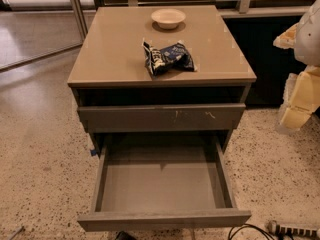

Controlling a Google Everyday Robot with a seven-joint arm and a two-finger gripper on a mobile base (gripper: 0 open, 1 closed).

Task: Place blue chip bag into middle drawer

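Observation:
The blue chip bag (167, 58) lies crumpled on the tan cabinet top (110, 49), near its front edge and right of centre. The middle drawer (160, 186) is pulled wide open below, and its flat grey floor is bare. My gripper (299, 96) is at the right edge of the view, off the cabinet's right side, higher than the cabinet top. It is well clear of the bag and holds nothing that I can see.
A cream bowl (168, 18) stands at the back of the cabinet top. The grey drawer front with pale scratches (160, 117) sits above the open drawer. Cables and a power strip (290, 229) lie on the speckled floor at the lower right.

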